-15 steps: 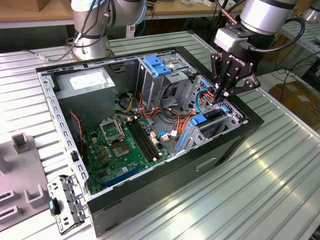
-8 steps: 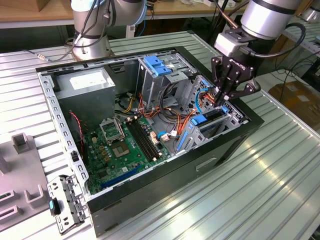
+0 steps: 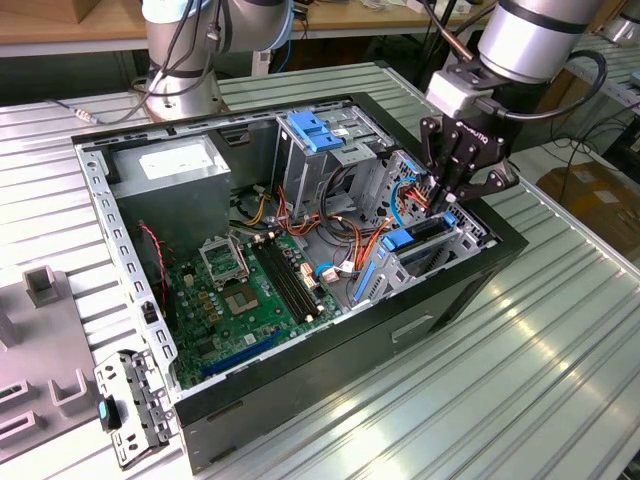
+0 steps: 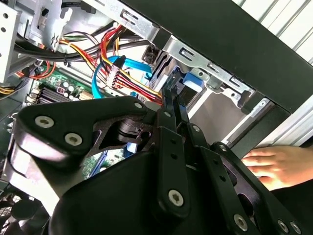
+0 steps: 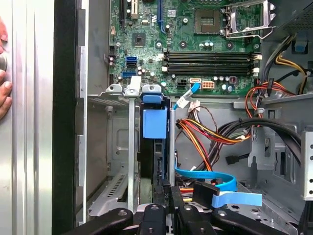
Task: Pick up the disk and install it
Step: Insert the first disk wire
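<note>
The disk (image 5: 154, 123) stands on edge in a slot of the metal drive cage (image 5: 110, 147) at the open computer case's corner, its blue rail facing up. In the exterior view the disk (image 3: 418, 238) sits low in that cage, on the exterior view's right. My gripper (image 3: 446, 205) hangs right over its end. Its black fingers (image 5: 167, 195) are nearly closed, with the tips at the disk's near edge. In the second wrist view the fingertips (image 4: 172, 98) are close together against the blue rail (image 4: 190, 87). Most likely something thin is between them.
A person's hand (image 4: 274, 166) rests on the table beside the case. Bundles of red, yellow and blue cables (image 5: 210, 137) lie beside the slot. The motherboard (image 3: 240, 290), grey power supply (image 3: 175, 170) and light-blue bracket (image 3: 315, 130) are inside the case.
</note>
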{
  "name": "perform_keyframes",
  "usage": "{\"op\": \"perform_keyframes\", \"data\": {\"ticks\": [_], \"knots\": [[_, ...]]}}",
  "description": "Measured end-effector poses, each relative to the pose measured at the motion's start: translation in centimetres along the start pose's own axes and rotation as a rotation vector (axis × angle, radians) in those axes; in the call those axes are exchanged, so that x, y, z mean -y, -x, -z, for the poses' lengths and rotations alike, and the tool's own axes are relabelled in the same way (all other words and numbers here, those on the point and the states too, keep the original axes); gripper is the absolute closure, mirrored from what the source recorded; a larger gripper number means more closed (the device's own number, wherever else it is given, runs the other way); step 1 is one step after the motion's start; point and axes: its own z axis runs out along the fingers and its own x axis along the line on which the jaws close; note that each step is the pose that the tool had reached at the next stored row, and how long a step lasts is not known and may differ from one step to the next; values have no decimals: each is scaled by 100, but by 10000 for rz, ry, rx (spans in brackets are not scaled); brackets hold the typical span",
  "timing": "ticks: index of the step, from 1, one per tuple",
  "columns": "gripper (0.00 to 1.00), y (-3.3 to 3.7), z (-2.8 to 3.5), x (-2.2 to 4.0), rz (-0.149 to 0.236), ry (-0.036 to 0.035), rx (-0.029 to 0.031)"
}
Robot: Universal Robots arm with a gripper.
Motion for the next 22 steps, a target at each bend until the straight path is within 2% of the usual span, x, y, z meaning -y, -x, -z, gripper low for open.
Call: {"op": "perform_keyframes", "data": {"ticks": [22], "knots": [[84, -35, -74, -15, -1, -14, 0]]}}
